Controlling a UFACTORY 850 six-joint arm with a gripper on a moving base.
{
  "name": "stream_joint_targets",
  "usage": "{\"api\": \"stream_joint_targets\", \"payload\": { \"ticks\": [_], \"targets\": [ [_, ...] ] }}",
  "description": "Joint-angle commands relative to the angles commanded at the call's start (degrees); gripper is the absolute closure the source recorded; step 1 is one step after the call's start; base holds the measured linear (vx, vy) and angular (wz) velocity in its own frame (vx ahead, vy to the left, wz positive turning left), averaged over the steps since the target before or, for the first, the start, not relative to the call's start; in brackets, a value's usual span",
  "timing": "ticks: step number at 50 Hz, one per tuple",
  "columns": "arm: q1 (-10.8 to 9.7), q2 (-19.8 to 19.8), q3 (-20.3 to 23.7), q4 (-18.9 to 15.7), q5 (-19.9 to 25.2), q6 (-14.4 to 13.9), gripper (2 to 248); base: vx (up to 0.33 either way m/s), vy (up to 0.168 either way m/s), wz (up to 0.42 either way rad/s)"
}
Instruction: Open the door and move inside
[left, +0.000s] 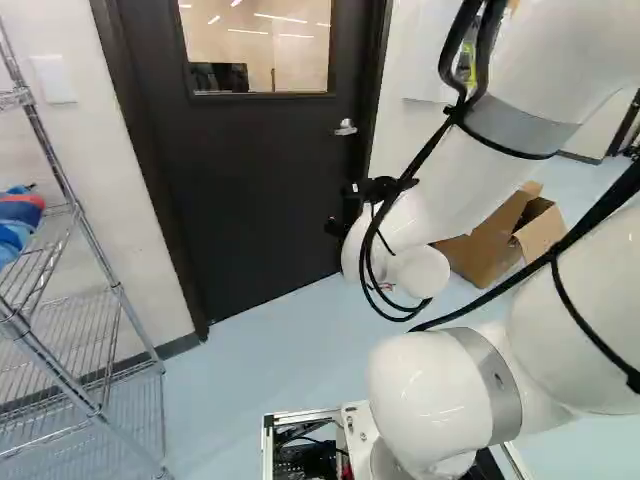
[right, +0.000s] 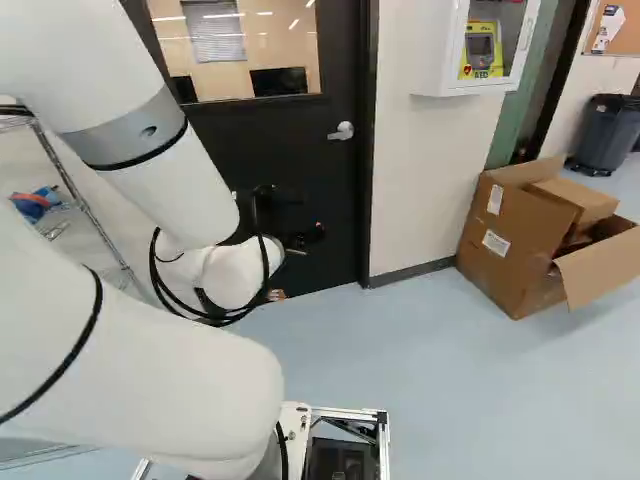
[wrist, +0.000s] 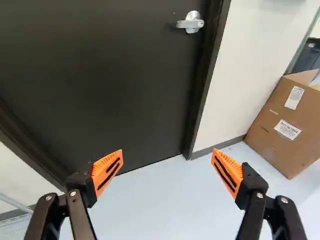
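Blocking the way: shut door (left: 262, 190) | hand (right: 305, 214) spread | wire rack (left: 14, 324) left, open carton (right: 512, 240) right of door

Arm (left: 450, 390): bent at elbow, forearm angled down and forward | wrist (left: 385, 245): low, ahead of base | gripper (right: 300, 240): fingers spread wide, orange pads (wrist: 107, 171) well apart

Lab or office workplace, wire shelving (left: 94, 410), wall cabinet (right: 440, 50) with yellow device (right: 482, 50), windowed door (left: 260, 210), dark screens (right: 280, 82) behind its glass, noticeboard (right: 622, 38)
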Motion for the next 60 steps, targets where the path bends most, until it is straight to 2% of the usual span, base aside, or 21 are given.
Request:
{"api": "stream_joint_targets", "payload": {
  "ticks": [36,60],
  "targets": [
    [0.0,0.0,0.0,0.0,0.0,0.0,3,0.209,-0.053,0.127],
    [0.0,0.0,0.0,0.0,0.0,0.0,3,0.206,-0.078,-0.001]
  ]
}}
